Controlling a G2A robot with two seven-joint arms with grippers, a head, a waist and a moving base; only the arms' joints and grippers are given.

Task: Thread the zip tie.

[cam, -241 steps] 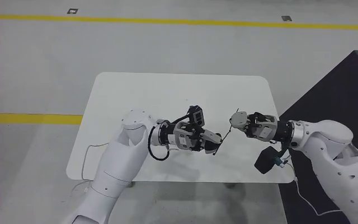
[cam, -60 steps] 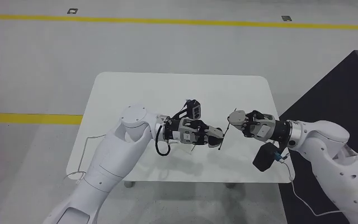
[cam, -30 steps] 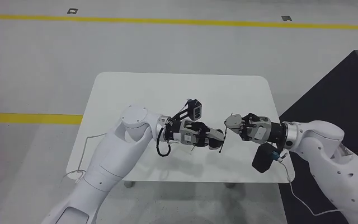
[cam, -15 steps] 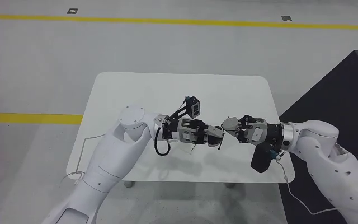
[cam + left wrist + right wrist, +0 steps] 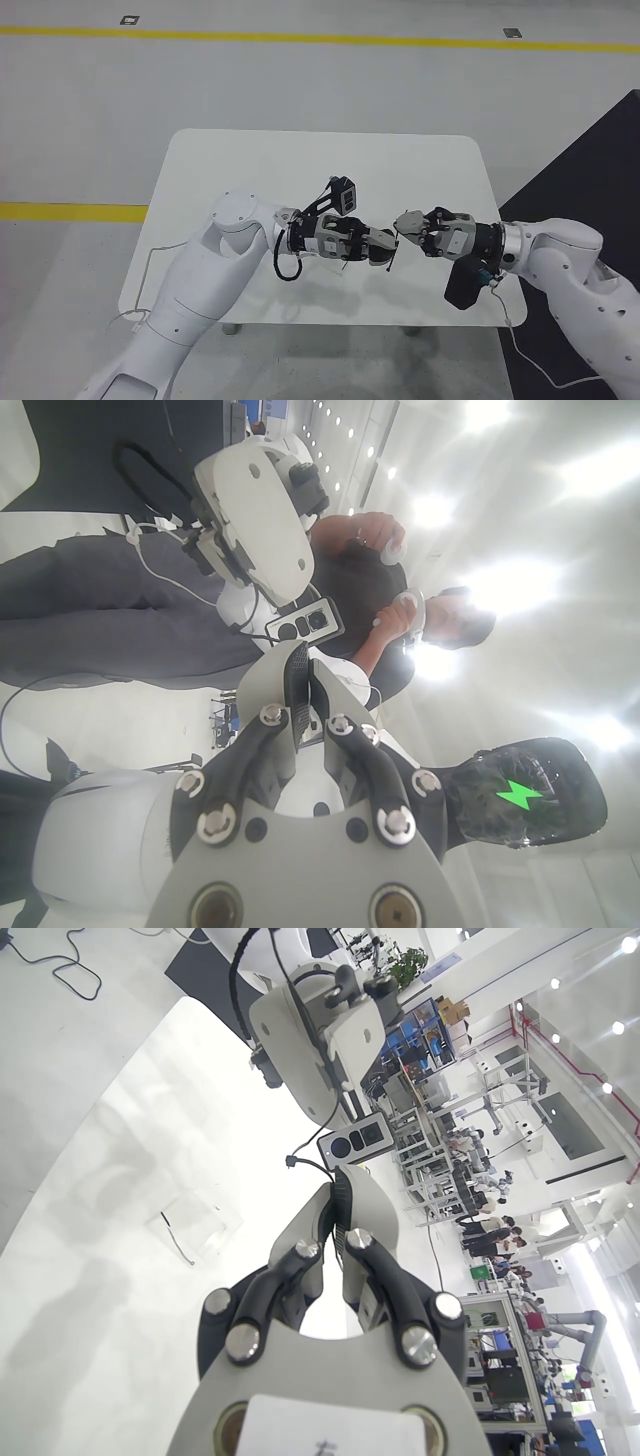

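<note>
Grippers meet in mid-air over the table (image 5: 250, 170). Right gripper (image 5: 334, 1183) is pinched on the zip tie (image 5: 292, 1161) strap, head poking out free. Left gripper (image 5: 305, 656) is clamped narrow, probably on the tail. No loop visible, threading not done yet

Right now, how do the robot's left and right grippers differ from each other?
The right gripper pinches the zip tie, whose head pokes out past its fingers; the left gripper is shut too, but whether it grips the tie I cannot tell. The left wrist camera stands toward the far side of the table; the right wrist camera hangs toward its near edge. Both grippers meet nearly tip to tip over it.
</note>
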